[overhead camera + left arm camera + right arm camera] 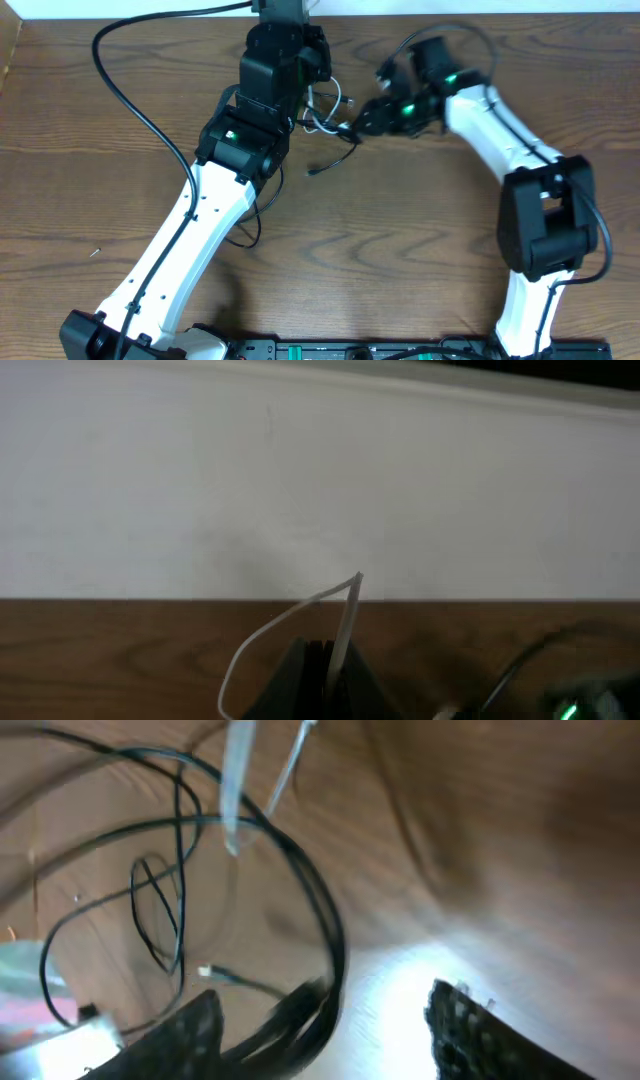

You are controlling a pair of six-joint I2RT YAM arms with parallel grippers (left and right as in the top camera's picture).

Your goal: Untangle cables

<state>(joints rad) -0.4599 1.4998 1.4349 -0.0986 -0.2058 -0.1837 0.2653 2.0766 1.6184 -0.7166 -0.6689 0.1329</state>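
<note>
The left gripper (322, 657) is clamped on the white cable (345, 615), which kinks up from the pinch. The right gripper (325, 1000) stands open, the black cable (335, 945) looping against one jaw, perhaps touching; blur hides it. Both cables look light, limp and snag-prone, best taken near a plug. Beyond lies the wood counter (400, 230), then a white wall (300, 480)

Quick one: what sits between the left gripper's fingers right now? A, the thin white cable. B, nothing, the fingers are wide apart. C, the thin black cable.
A: in the left wrist view the left gripper is shut, and the thin white cable rises out of its grip and bends over into a loop.
</note>
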